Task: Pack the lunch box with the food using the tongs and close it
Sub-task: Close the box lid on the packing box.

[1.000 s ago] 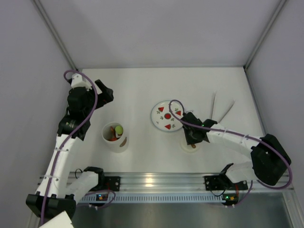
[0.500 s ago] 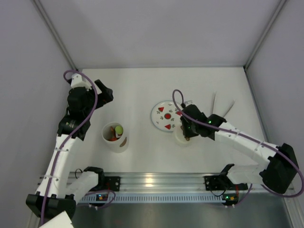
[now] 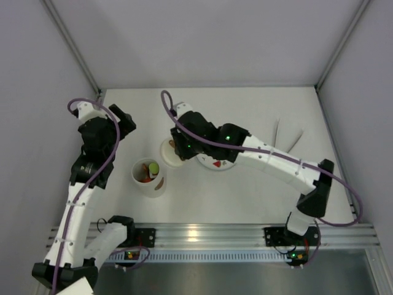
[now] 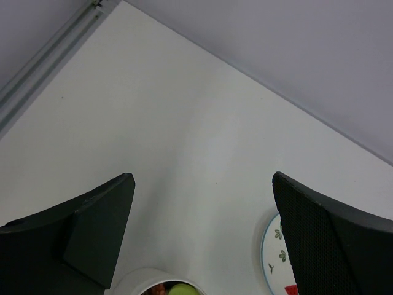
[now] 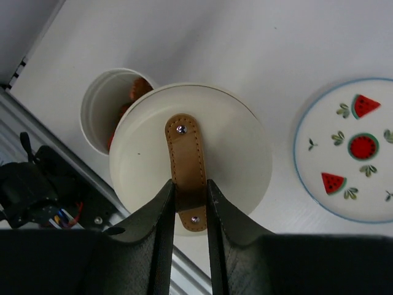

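The lunch box (image 3: pixel 149 181) is a white tub standing open in front of the left arm, with the food (image 3: pixel 148 171) inside it in orange, red and yellow-green. My right gripper (image 5: pixel 190 184) is shut on the brown strap (image 5: pixel 186 153) of the round white lid (image 5: pixel 233 147). It holds the lid (image 3: pixel 168 152) in the air, just right of the lunch box (image 5: pixel 101 107) and overlapping its rim. My left gripper (image 4: pixel 202 179) hangs open and empty behind the tub (image 4: pixel 140 280). The tongs (image 3: pixel 287 142) lie at the far right.
A plate (image 5: pixel 350 150) printed with red watermelon pieces lies right of the lid; in the top view my right arm covers most of this plate (image 3: pixel 212 163). An aluminium rail (image 3: pixel 202 233) runs along the near table edge. Walls close in the left, back and right.
My right arm has swung left, carrying the lid from right of the plate, over it, to beside the lunch box. The left gripper has shifted slightly left and nearer.
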### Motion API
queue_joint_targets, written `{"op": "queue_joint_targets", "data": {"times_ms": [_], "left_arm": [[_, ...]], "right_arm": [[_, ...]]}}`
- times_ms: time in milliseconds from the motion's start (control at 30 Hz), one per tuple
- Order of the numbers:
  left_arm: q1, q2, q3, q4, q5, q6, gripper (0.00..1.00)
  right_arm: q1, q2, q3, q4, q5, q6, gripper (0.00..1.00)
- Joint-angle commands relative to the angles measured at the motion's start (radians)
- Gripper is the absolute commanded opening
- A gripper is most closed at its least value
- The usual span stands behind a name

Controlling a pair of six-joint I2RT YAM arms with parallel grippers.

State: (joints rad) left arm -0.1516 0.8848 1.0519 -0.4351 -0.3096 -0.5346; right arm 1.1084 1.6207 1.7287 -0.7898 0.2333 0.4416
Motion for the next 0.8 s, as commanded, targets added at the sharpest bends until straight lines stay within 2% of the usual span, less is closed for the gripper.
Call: {"op": "queue_joint_targets", "data": {"times_ms": [0, 167, 233, 767], "left_arm": [[0.009, -0.064, -0.009, -0.017, -0.160, -0.025, 0.99], [0.029, -0.095, -0.004, -0.051, -0.292, -0.056, 0.99], [0.032, -0.099, -0.004, -0.060, -0.304, -0.062, 0.99], [0.044, 0.002, 0.013, -0.039, -0.135, -0.028, 0.99]], "right_arm": [[0.042, 0.167, 0.226, -0.078, -0.008, -0.046, 0.13], [0.068, 0.364, 0.526, -0.130, -0.051, -0.066, 0.13], [0.076, 0.424, 0.568, -0.131, -0.069, -0.067, 0.13], [0.139, 0.507, 0.548, -0.065, -0.111, -0.073, 0.16]]}}
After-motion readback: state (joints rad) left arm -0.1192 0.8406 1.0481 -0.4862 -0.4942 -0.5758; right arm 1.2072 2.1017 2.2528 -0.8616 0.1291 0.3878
